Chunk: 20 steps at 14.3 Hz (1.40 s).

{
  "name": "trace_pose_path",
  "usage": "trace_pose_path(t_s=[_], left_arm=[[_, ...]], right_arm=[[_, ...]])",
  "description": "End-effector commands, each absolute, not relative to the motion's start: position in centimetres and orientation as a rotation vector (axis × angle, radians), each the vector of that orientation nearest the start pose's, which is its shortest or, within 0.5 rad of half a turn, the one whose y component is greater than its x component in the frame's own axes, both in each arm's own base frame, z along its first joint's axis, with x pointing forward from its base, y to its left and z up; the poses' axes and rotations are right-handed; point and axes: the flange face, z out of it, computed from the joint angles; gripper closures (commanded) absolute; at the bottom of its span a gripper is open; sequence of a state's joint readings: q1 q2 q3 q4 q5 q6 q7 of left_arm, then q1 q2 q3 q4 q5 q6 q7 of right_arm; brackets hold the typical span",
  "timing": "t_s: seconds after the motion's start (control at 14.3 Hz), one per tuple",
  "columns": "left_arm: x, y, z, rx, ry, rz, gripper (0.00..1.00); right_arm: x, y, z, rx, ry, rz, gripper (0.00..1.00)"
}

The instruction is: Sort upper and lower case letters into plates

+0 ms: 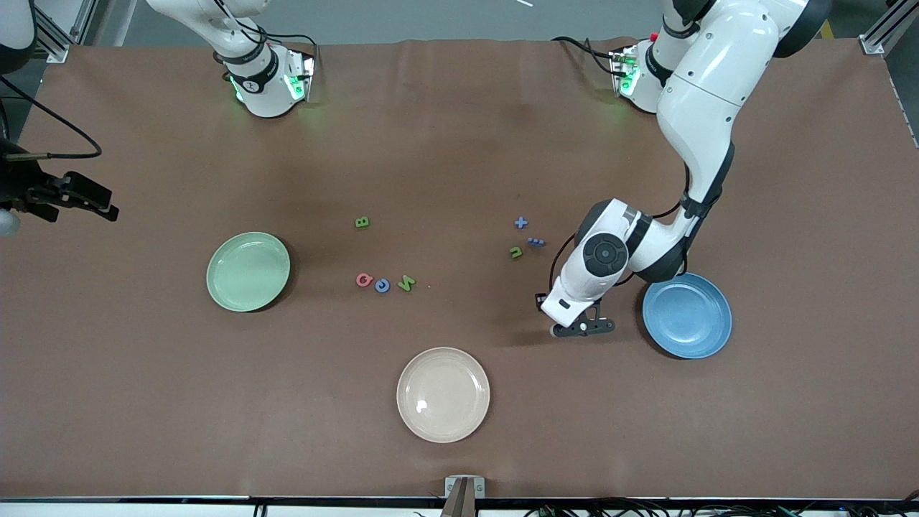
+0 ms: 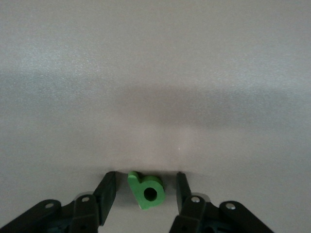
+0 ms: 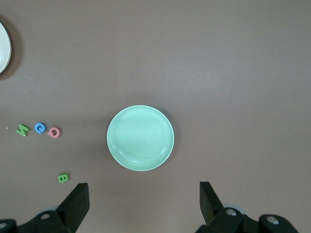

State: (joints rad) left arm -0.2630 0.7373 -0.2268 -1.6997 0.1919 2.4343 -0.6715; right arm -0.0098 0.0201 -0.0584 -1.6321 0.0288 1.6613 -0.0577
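Note:
My left gripper (image 1: pixel 583 328) is down at the table beside the blue plate (image 1: pixel 687 316), on the side toward the right arm's end. In the left wrist view its fingers (image 2: pixel 108 187) stand open on either side of a small green letter b (image 2: pixel 146 190), with a gap on each side. My right gripper (image 1: pixel 97 202) hangs open and empty over the right arm's end of the table; in its wrist view, the gripper (image 3: pixel 143 186) looks down on the empty pale green plate (image 3: pixel 140 138). The green plate (image 1: pixel 248 271) lies toward the right arm's end.
Loose letters lie mid-table: a green B (image 1: pixel 362 222), a red one (image 1: pixel 364 280), a blue one (image 1: pixel 382 286), a green one (image 1: pixel 406 283). A blue plus (image 1: pixel 520 222), a blue piece (image 1: pixel 535 242) and a green u (image 1: pixel 515 252) lie near the left arm. A cream plate (image 1: pixel 443 394) lies nearest the camera.

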Motion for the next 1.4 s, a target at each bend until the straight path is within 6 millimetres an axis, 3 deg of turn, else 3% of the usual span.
trace_pose_path(t_s=[0.0,0.14,0.21,0.28,0.35,0.56,0.7,0.91,1.19,1.26,1.33], left_arm=[[60.8,-30.1,17.7,-3.154,-0.172,-0.023,0.70],[61.1,-29.8,18.2,-3.154,-0.178,-0.033,0.93],[61.3,-29.5,18.5,-3.155,-0.185,-0.040,1.00],[61.6,-29.1,18.7,-3.155,-0.190,-0.043,1.00],[61.9,-28.6,19.2,-3.148,-0.193,-0.037,1.00],[64.0,-24.4,22.8,-3.111,-0.143,-0.036,1.00],[64.3,-23.2,23.4,-3.103,-0.094,-0.018,1.00],[63.9,-23.6,22.9,-3.098,-0.107,0.004,1.00],[63.2,-24.9,22.6,-3.104,-0.179,0.021,0.97],[62.9,-25.5,22.4,-3.104,-0.185,0.027,0.95],[62.6,-25.9,22.2,-3.102,-0.192,0.033,0.83]], right_arm=[[58.1,-3.9,56.9,-3.102,0.009,0.038,0.00],[58.9,-4.1,55.7,-3.108,0.014,0.044,0.00],[60.0,-4.1,53.7,-3.114,0.012,0.054,0.00],[61.1,-4.3,50.5,-3.111,0.018,0.130,0.00],[61.5,-4.5,49.3,-3.105,0.022,0.151,0.00],[61.6,-2.9,48.5,-3.097,0.033,0.168,0.00],[61.7,-1.8,47.0,-3.085,0.150,0.158,0.00],[62.1,0.2,43.3,-3.033,0.265,0.145,0.00],[61.8,5.3,38.7,-3.030,0.403,0.086,0.00],[61.4,6.3,37.4,-3.028,0.426,0.063,0.00],[61.0,7.2,36.2,-3.026,0.447,0.042,0.00]])
